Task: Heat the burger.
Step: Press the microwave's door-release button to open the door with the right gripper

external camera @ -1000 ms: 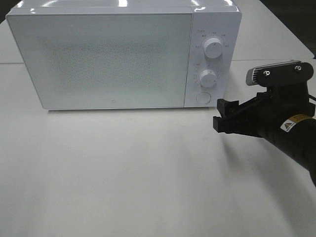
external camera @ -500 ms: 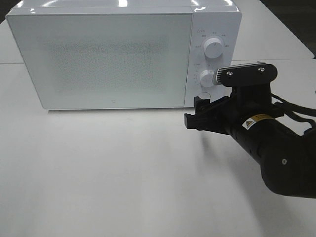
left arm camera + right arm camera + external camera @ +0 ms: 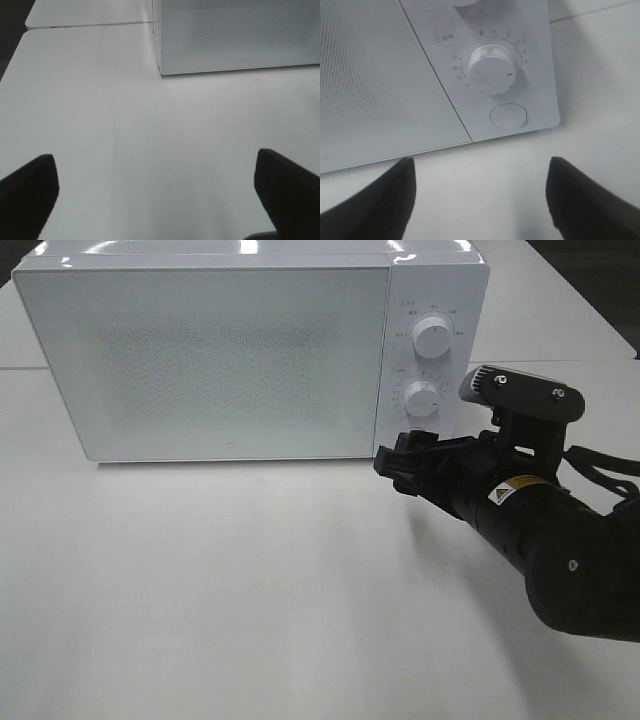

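The burger is out of view in every frame. A white microwave (image 3: 220, 350) stands at the back of the table with its door (image 3: 205, 360) shut. My right gripper (image 3: 400, 462) hovers just in front of the microwave's lower right corner, below the lower knob (image 3: 421, 396). In the right wrist view this gripper (image 3: 480, 200) is open with nothing between its fingers (image 3: 385, 195), facing the round button (image 3: 508, 116) under the knob (image 3: 491, 68). The left gripper (image 3: 155, 195) is open and empty over bare table, off the microwave's left front corner (image 3: 161, 70).
The upper knob (image 3: 432, 337) sits above the lower one on the control panel. The white table (image 3: 200, 580) stretches in front of the microwave. A seam between tabletops (image 3: 90, 24) runs behind the left side. The black right arm (image 3: 560, 550) fills the right foreground.
The right arm has swung left from the table's right side to the microwave's control panel, and its gripper now sits before the round button. The left gripper has not moved.
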`<state>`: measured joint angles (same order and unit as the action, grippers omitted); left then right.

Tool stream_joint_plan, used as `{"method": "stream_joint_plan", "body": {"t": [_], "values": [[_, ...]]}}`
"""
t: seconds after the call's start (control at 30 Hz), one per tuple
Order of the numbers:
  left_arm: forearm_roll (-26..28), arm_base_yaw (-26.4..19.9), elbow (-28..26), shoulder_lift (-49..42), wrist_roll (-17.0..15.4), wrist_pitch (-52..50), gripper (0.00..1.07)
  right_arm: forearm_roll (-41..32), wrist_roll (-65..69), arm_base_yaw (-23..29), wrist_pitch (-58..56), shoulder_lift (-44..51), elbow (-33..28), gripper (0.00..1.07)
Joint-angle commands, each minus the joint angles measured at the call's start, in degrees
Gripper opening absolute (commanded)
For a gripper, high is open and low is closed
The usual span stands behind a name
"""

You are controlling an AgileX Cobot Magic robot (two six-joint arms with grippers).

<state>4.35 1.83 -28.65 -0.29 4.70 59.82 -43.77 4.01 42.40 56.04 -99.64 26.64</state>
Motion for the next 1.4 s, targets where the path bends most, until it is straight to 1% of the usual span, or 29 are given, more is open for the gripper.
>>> {"method": "stream_joint_plan", "body": {"t": [0.03, 0.07, 0.1, 0.13, 0.17, 0.2, 0.23, 0.27, 0.3, 0.33, 0.37, 0.4, 0.43, 0.47, 0.5, 0.53, 0.57, 0.6, 0.63, 0.87, 1.03, 1.1, 1.13, 1.23, 1.3, 1.4], "values": [[0.2, -0.2, 0.1, -1.3, 0.0, -0.5, 1.0, 0.2, 15.0, 0.1, -1.4, 0.1, 0.6, 0.61], [0.2, -0.2, 0.1, -1.3, 0.0, -0.5, 1.0, 0.2, 15.0, 0.1, -1.4, 0.1, 0.6, 0.61], [0.2, -0.2, 0.1, -1.3, 0.0, -0.5, 1.0, 0.3, 23.3, 0.1, -1.4, 0.1, 0.6, 0.57], [0.2, -0.2, 0.1, -1.3, 0.0, -0.5, 1.0, 0.3, 23.3, 0.1, -1.4, 0.1, 0.6, 0.57], [0.2, -0.2, 0.1, -1.3, 0.0, -0.5, 1.0, 0.3, 28.2, 0.1, -1.4, 0.1, 0.6, 0.54], [0.2, -0.2, 0.1, -1.3, 0.0, -0.5, 1.0, 0.3, 36.7, 0.1, -1.4, 0.1, 0.6, 0.49], [0.2, -0.2, 0.1, -1.3, 0.0, -0.5, 1.0, 0.3, 36.7, 0.1, -1.4, 0.1, 0.6, 0.49], [0.2, -0.2, 0.1, -1.3, 0.0, -0.5, 1.0, 0.3, 44.8, 0.1, -1.4, 0.1, 0.6, 0.42], [0.2, -0.2, 0.1, -1.3, 0.0, -0.5, 1.0, 0.3, 44.8, 0.1, -1.4, 0.1, 0.6, 0.42], [0.2, -0.2, 0.1, -1.3, 0.0, -0.5, 1.0, 0.3, 48.1, 0.1, -1.4, 0.1, 0.6, 0.39], [0.2, -0.2, 0.1, -1.3, 0.0, -0.5, 1.0, 0.3, 52.7, 0.1, -1.4, 0.1, 0.6, 0.32], [0.2, -0.2, 0.1, -1.3, 0.0, -0.5, 1.0, 0.3, 52.7, 0.1, -1.4, 0.1, 0.6, 0.32], [0.2, -0.2, 0.1, -1.3, 0.0, -0.5, 1.0, 0.1, 56.0, 0.1, -1.2, 0.1, 0.6, 0.25], [0.2, -0.2, 0.1, -1.3, 0.0, -0.5, 1.0, -0.1, 58.0, 0.1, -1.1, 0.1, 0.6, 0.21], [0.2, -0.2, 0.1, -1.3, 0.0, -0.5, 1.0, -0.1, 58.0, 0.1, -1.1, 0.1, 0.6, 0.21], [0.2, -0.2, 0.1, -1.3, 0.0, -0.5, 1.0, -0.5, 62.6, 0.1, -0.9, 0.1, 0.6, 0.14], [0.2, -0.2, 0.1, -1.3, 0.0, -0.5, 1.0, -0.5, 62.6, 0.1, -0.9, 0.1, 0.6, 0.14], [0.2, -0.2, 0.1, -1.3, 0.0, -0.5, 1.0, -0.7, 64.4, 0.1, -0.9, 0.1, 0.6, 0.09], [0.2, -0.2, 0.1, -1.3, 0.0, -0.5, 1.0, -1.3, 66.1, 0.1, -1.1, 0.1, 0.6, 0.0], [0.2, -0.2, 0.1, -1.3, 0.0, -0.5, 1.0, -3.0, 66.5, 0.1, -1.1, 0.1, 0.6, 0.0], [0.2, -0.2, 0.1, -1.3, 0.0, -0.5, 1.0, -3.0, 66.5, -0.9, -1.1, 0.1, 0.6, 0.0], [0.2, -0.2, 0.1, -1.3, 0.0, -0.5, 1.0, -2.9, 66.5, -2.1, -1.0, 0.1, 0.7, 0.0], [0.2, -0.2, 0.1, -1.3, 0.0, -0.5, 1.0, -2.8, 66.5, -2.8, -0.7, -0.7, 1.2, 0.0], [0.2, -0.2, 0.1, -1.3, 0.0, -0.5, 1.0, -2.8, 66.5, -2.9, -0.9, -1.4, 1.7, 0.0], [0.2, -0.2, 0.1, -1.3, 0.0, -0.5, 1.0, -1.5, 68.6, -3.4, -1.0, -3.9, 3.8, 0.0], [0.2, -0.2, 0.1, -1.3, 0.0, -0.5, 1.0, -1.5, 69.7, -3.4, -0.3, -5.4, 4.8, 0.0]]}}
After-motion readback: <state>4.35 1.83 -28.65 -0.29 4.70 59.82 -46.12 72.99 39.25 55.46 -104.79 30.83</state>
